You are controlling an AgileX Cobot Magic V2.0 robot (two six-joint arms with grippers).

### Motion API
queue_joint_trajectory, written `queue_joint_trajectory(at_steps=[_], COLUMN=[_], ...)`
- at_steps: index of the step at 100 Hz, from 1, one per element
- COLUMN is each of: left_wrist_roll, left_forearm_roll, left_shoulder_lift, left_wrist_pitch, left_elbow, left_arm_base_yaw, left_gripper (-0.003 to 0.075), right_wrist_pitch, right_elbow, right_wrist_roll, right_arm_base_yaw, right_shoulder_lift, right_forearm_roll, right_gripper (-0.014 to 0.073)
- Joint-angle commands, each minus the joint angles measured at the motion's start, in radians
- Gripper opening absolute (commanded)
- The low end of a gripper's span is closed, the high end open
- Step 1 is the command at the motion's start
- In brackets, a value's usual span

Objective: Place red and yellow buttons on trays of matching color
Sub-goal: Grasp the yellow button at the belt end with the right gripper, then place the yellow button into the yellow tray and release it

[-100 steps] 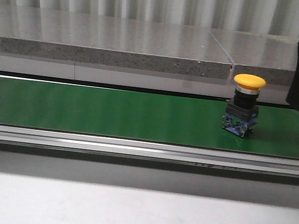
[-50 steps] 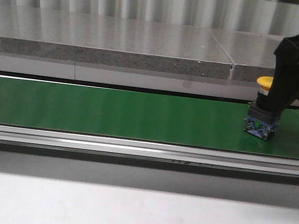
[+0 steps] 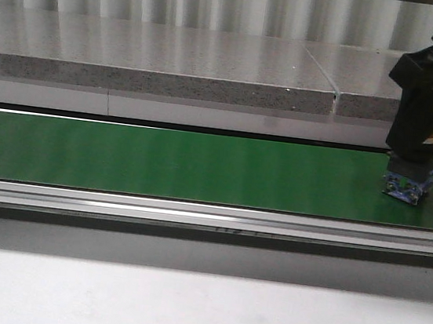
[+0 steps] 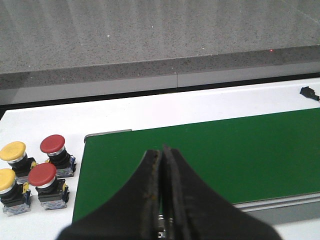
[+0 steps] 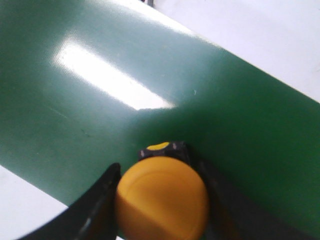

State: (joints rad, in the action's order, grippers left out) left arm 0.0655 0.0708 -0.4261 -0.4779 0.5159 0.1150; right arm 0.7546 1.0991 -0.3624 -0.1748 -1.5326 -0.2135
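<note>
I've got my right gripper (image 5: 162,200) straddling the yellow button (image 5: 162,199) on the green belt (image 3: 177,163), grip unconfirmed, left gripper (image 4: 162,192) clenched empty.

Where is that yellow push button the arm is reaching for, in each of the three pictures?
Front view: the yellow button's blue base shows at far right, under the right gripper that covers most of its cap.
Left wrist view: not in it; the four buttons beside the belt are others.
Right wrist view: its yellow cap fills the bottom middle, between the fingers.
Shared landmark: the green conveyor belt, seen in all three views.
</note>
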Motion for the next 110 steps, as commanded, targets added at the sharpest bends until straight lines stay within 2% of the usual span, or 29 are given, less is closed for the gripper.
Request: queue_joint_trajectory(at_steps=[1,18,39,53,65,82,94,110], left_wrist_roll=[-0.001,-0.001,-0.001,-0.001,-0.001,-0.001,-0.001,-0.001], left_forearm_roll=[0.010,0.010,0.010,0.010,0.010,0.010,0.010,0.010], left_shoulder_lift=[-0.006,-0.006,-0.006,-0.006,-0.006,-0.006,-0.006,-0.006], left_wrist_pitch=[0.083,0.083,0.083,0.083,0.083,0.083,0.083,0.083], left_elbow=[0.027,0.027,0.027,0.027,0.027,0.027,0.027,0.027], left_arm_base_yaw=[0.006,0.006,0.006,0.006,0.006,0.006,0.006,0.006], left_gripper=[-0.0020,-0.0020,-0.0020,-0.0020,-0.0020,-0.0020,-0.0020,-0.0020], right_wrist_pitch=[0.001,0.082,0.171,0.168,0.169,0.120,0.057,0.016], right_elbow=[0.028,0.060,0.145,0.147,0.147,0.147,0.147,0.146], right_wrist_roll=[-0.011,0.004,0.103,0.205,0.315,0.396,0.431,0.455], right_arm_base_yaw=[0.000,0.023,0.132,0.257,0.408,0.614,0.708,0.759], right_shoulder_lift=[0.034,0.043,0.117,0.173,0.194,0.191,0.183,0.137], right_forearm_roll=[-0.014,0.017,0.059,0.161,0.258,0.303,0.303,0.302], right_gripper=[0.0150,0.0142,0.0142,0.0142,0.0142,0.0142,0.0142,0.0142])
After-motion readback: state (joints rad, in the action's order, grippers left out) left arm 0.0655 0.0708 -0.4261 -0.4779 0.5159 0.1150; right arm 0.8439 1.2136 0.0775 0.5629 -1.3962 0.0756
